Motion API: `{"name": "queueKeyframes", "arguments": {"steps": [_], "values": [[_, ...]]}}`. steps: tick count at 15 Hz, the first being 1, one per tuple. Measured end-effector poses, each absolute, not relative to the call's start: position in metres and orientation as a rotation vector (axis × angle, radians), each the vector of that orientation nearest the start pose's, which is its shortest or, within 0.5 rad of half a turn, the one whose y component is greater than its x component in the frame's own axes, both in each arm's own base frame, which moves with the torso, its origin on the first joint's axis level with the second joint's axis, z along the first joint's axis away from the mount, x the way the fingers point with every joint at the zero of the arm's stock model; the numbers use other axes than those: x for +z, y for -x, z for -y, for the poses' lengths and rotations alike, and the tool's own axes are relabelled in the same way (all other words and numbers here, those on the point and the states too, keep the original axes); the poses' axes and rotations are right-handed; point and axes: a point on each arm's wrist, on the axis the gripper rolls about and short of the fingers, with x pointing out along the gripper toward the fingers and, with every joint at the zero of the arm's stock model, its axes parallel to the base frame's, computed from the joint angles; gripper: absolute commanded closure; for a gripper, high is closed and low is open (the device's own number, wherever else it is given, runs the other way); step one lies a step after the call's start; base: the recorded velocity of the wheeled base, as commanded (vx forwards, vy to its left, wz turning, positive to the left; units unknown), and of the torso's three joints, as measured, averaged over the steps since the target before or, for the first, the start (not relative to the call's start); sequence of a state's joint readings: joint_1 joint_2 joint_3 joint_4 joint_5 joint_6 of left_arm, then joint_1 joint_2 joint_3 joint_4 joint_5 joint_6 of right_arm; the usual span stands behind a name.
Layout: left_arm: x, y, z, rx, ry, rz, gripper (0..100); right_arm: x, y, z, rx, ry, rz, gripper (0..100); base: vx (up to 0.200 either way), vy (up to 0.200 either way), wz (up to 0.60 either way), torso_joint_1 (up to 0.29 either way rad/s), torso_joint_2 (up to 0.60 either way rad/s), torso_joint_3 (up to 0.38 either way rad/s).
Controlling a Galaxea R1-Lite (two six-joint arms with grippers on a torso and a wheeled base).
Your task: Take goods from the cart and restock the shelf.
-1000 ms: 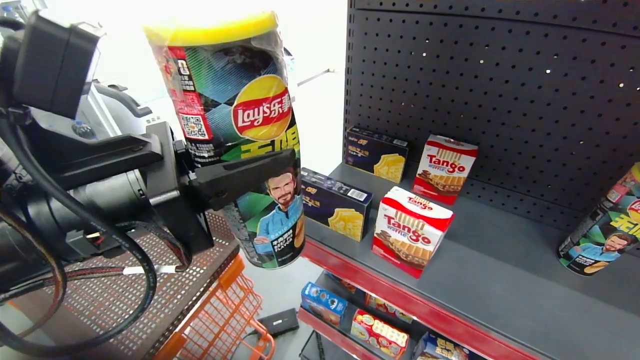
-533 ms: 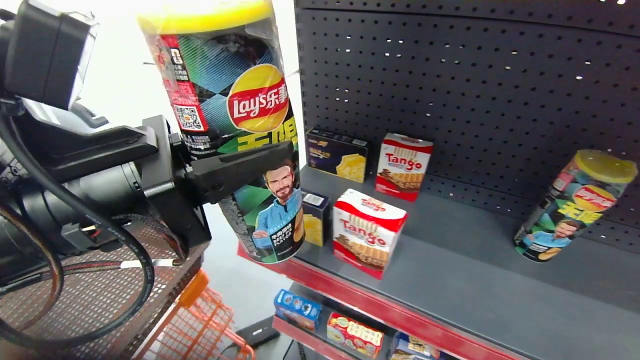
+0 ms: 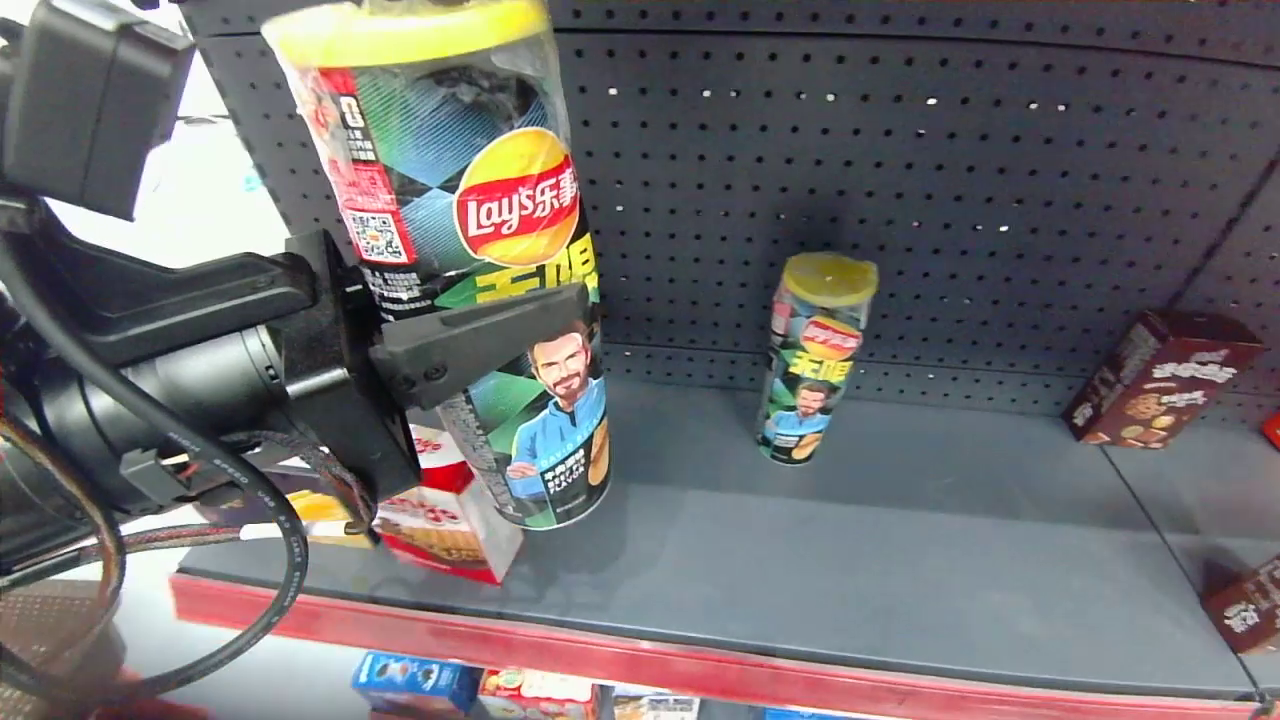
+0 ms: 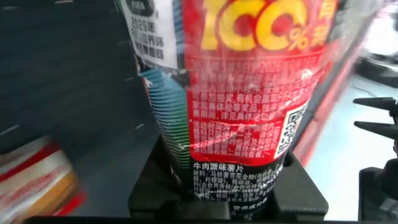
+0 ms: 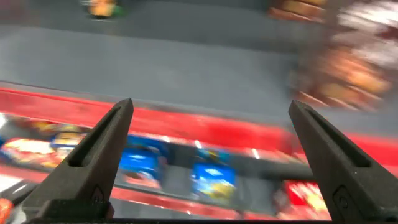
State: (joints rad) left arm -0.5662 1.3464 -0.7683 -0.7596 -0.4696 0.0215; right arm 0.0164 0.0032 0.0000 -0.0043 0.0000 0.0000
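Half-way up chip can (image 3: 470,200), clamped by left gripper (image 3: 520,330). Probably light, stiff yet crushable, slick-wrapped; best held mid-body. Spread wide, empty at right gripper (image 5: 210,109).

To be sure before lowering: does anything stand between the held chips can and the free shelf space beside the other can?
Nothing visible does. The left pincer holds the chips can over the shelf, and the bare stretch toward the standing can is free. Only a red-and-white box stands close at its left.

The held can (image 3: 470,150) half hides a red-and-white box (image 3: 450,530) (a brown box (image 3: 1245,608) is cropped at the edge).
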Motion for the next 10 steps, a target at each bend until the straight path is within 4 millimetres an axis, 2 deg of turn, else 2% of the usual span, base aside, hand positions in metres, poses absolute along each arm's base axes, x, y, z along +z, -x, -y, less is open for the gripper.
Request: {"name": "queueKeyframes", "arguments": {"steps": [5, 6, 10], "values": [[0.275, -0.1799, 0.1251, -1.024, -0.011, 0.187, 100, 0.076, 0.0226, 0.0004, 0.016, 0.0, 0.001, 0, 0.0, 0.0, 0.0, 0.0, 0.0, 0.0], [0.2751, -0.18, 0.1248, -1.023, -0.011, 0.188, 100, 0.076, 0.0226, 0.0004, 0.016, 0.0, 0.001, 0, 0.0, 0.0, -0.6, -0.002, -0.01, 0.007], [0.2747, -0.18, 0.1244, -1.021, -0.012, 0.185, 100, 0.076, 0.0226, 0.0004, 0.016, 0.0, 0.001, 0, 0.0, 0.0, 0.0, 0.0, 0.0, 0.0]]}}
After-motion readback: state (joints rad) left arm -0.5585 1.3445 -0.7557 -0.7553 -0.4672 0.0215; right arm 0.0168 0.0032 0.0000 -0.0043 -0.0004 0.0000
